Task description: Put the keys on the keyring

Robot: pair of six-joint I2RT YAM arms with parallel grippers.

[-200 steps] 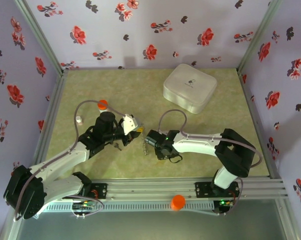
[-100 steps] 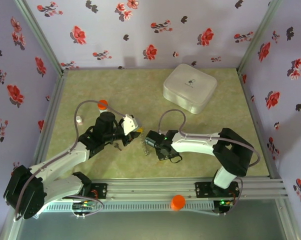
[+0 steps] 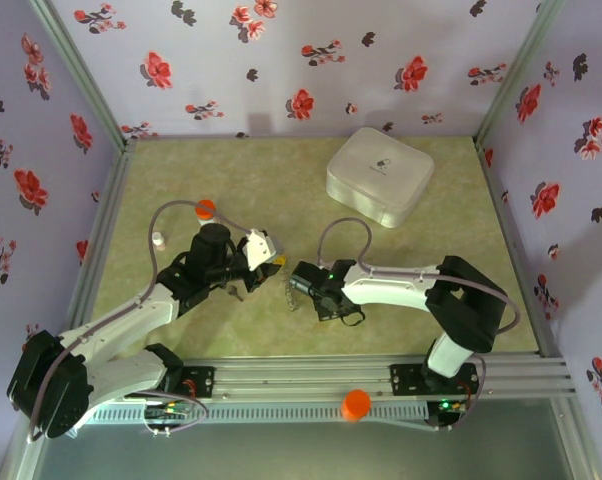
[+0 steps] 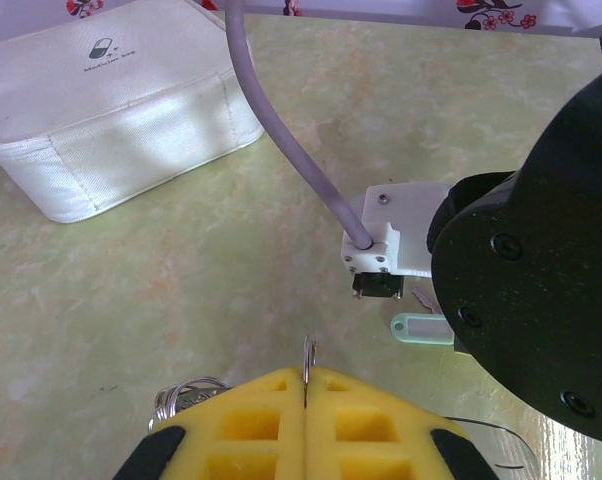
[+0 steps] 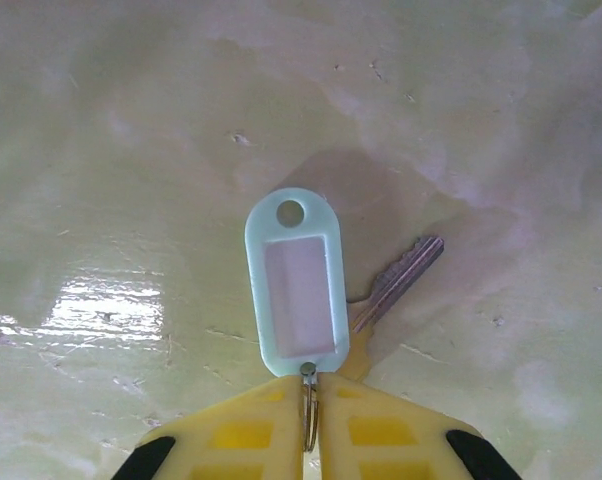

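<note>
1. The key (image 5: 401,278) lies flat on the surface just ahead and to the right of the right tool (image 5: 309,385), its near end tucked behind a pale green tag (image 5: 294,290); I cannot make out a second key
2. The tag points straight away from that tool, and the small ring (image 5: 309,408) at its near end sits between the yellow pads
3. The right tool is still closing: a second ago its pads stood apart, and now they have nearly met on the ring, so I judge the tag and key are almost secured for handling
4. The left tool (image 4: 305,378) is fully closed, as it was, pinching a thin loop (image 4: 305,350) that stands edge-on out of its tip; I take this for the keyring, though too little shows to be sure
5. Silvery coils (image 4: 181,397) lie just left of its pads
6. From the left tool the tag sits ahead and to the right, apart from the loop, so the two parts are not yet joined; threading looks like the next step
7. The surface (image 3: 281,180) is mottled green, with a white box (image 3: 379,175) well ahead of both tools and an orange-capped vial (image 3: 205,209) beyond the left one
8. Lilac walls (image 3: 281,60) with red flowers close in the space
</note>
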